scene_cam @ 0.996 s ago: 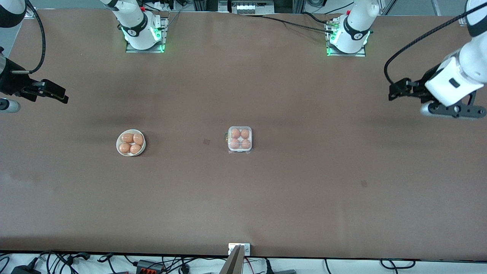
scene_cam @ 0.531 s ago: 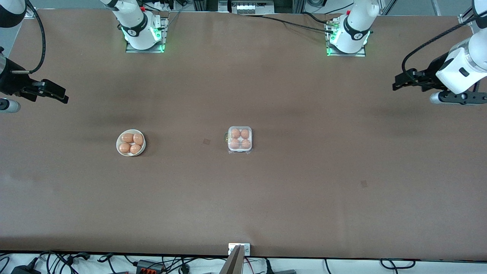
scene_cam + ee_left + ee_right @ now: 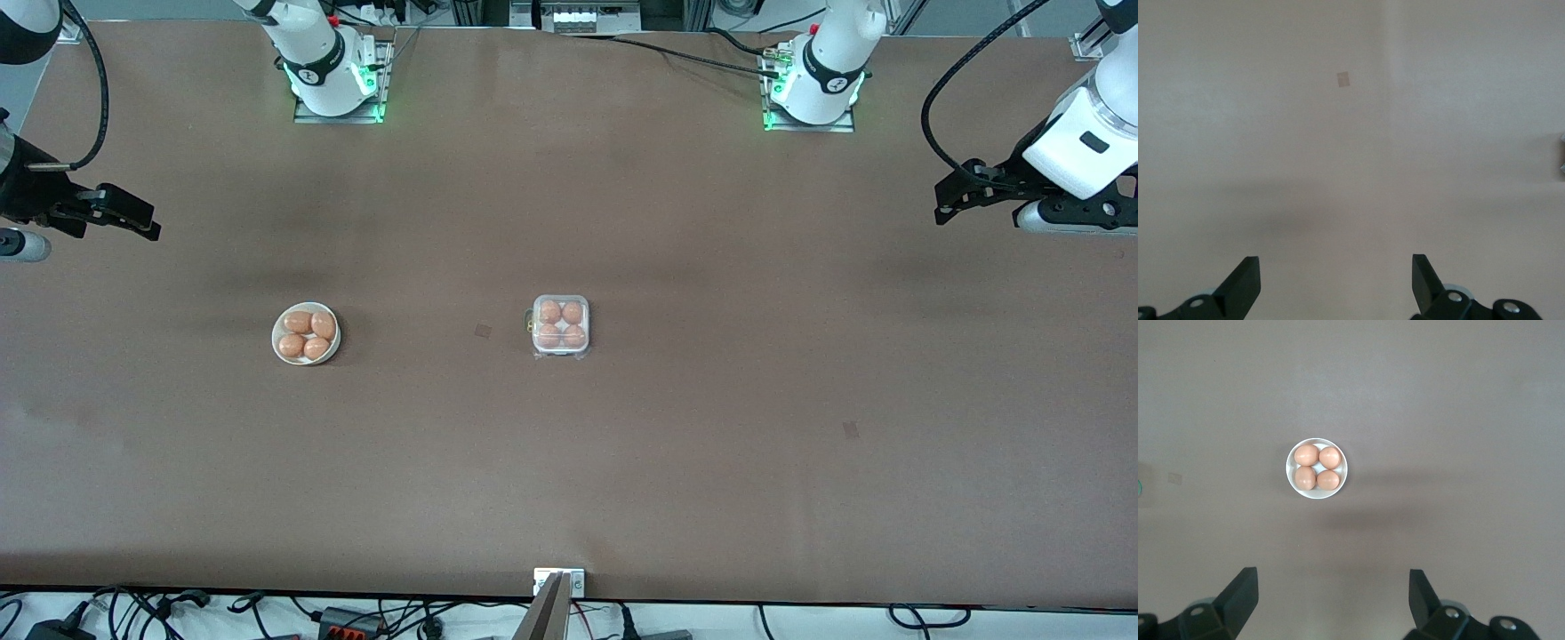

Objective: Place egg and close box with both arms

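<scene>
The box [image 3: 561, 300] sits mid-table, its clear lid down over the white tray. Every cup holds an orange-brown egg [image 3: 550, 311]. My left gripper [image 3: 944, 209] hangs open and empty in the air over the left arm's end of the table, well away from the box. Its wrist view shows the open fingers [image 3: 1245, 283] over bare table. My right gripper [image 3: 147, 229] hangs open and empty over the right arm's end of the table. Its wrist view shows the open fingers [image 3: 1241, 593] with nothing between them.
A round white bowl [image 3: 277, 325] with several identical eggs [image 3: 298, 321] stands between the box and the right arm's end of the table. It also shows in the right wrist view [image 3: 1291, 475]. Small dark square marks [image 3: 483, 331] lie on the brown table.
My left arm has drawn back toward its end of the table, away from the box. The right arm, the box and the bowl have not moved.
</scene>
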